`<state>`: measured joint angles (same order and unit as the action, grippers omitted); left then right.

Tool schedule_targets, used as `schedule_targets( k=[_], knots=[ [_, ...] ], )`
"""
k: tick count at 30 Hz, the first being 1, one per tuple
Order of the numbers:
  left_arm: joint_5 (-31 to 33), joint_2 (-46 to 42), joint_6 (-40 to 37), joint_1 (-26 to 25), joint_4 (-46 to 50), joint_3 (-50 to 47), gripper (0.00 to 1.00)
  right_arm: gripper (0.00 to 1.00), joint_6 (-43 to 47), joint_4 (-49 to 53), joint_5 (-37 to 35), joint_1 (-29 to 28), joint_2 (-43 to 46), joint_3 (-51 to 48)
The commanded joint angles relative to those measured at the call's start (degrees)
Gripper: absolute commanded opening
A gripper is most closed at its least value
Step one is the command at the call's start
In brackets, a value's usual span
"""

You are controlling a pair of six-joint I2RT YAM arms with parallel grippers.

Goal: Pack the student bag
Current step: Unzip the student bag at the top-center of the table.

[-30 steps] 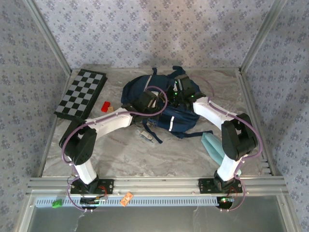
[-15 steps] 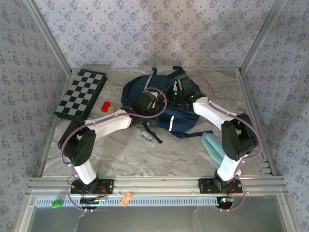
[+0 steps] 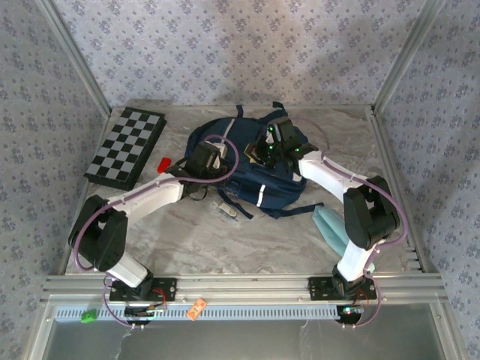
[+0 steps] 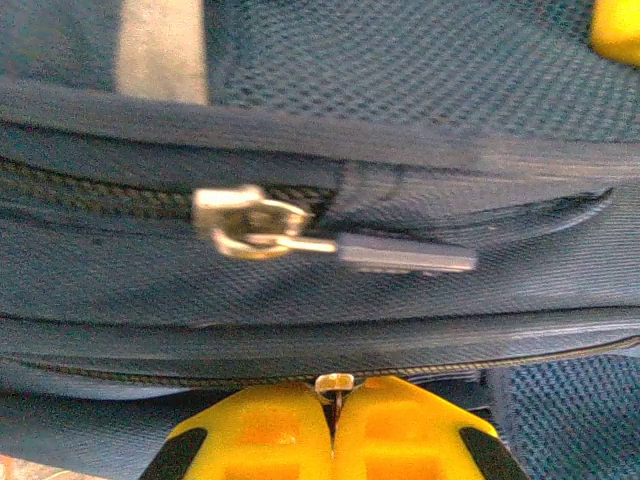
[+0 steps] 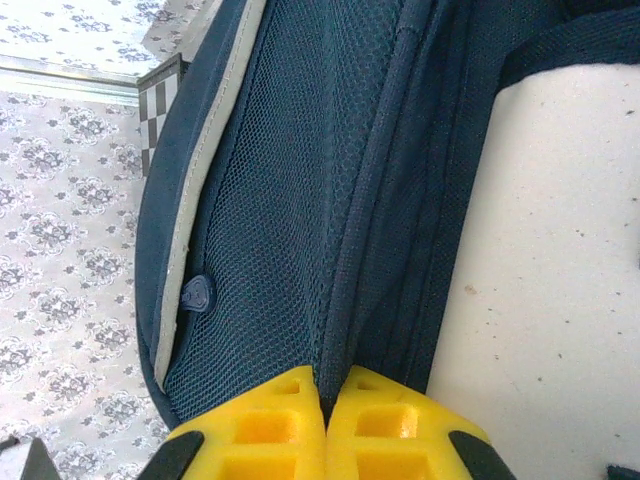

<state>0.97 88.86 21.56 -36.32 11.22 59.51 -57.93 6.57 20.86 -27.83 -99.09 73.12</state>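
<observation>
Right now both of your hands are on the bag [image 3: 247, 135], which lies slumped on the far half of the table [image 3: 187, 232].

Your left gripper [image 4: 335, 395] has its pads pressed together on a small metal zip pull [image 4: 335, 382] that just peeks out at the tips. Its zip runs crossways right at the fingertips. Further beyond them, a second zip carries a brass slider [image 4: 250, 228] whose grey tab [image 4: 405, 255] points to that hand's right, free of any grip.

Your right gripper [image 5: 325, 385] is likewise closed, pinching a ridge of navy cloth at a seam. The mesh panel stretches away ahead of those tips and to their left, with a pale, speckled panel of the bag off to their right.

Expect the bag to behave as soft, limp and fairly light. It will probably bunch up and slide along the table rather than hold its shape. A zip should run only while the other hand keeps the cloth taut. The pull is tiny and likely slick, so it may slip from the pads. The seam ridge and the dark straps look like the firmest places to anchor.
</observation>
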Motion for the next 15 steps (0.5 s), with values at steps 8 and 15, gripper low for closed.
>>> schedule_targets(
  k=[8, 15],
  knots=[
    [2.9, -2.1, -1.6, -2.8, -1.0, -1.1, 0.0, 0.0, 13.6, 9.3, 3.2, 1.6, -1.8, 12.2],
    [2.8, 2.5, 4.9, -8.8, -5.3, 2.0, 0.0, 0.0, 20.5, 17.8, 3.7, 2.6, -8.5, 23.3]
  ],
)
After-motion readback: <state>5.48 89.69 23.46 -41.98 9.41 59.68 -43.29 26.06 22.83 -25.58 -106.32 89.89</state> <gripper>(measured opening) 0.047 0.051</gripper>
